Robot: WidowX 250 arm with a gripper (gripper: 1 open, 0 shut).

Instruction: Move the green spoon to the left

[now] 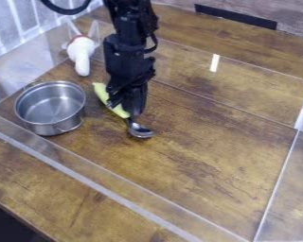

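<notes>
The green spoon lies on the wooden table just right of the steel bowl (50, 106). Its yellow-green handle (110, 98) points up-left and its silver scoop (141, 130) points down-right. My gripper (132, 114) points straight down with its black fingers together, low over the spoon where the handle meets the scoop. The fingers hide that part of the spoon, so I cannot tell whether they pinch it. The spoon rests on the table and is not lifted.
A white and reddish mushroom-like object (80, 53) lies behind the bowl at the back left. Clear acrylic walls (154, 203) fence the work area along the front and right. Bare wood stretches to the right of the spoon.
</notes>
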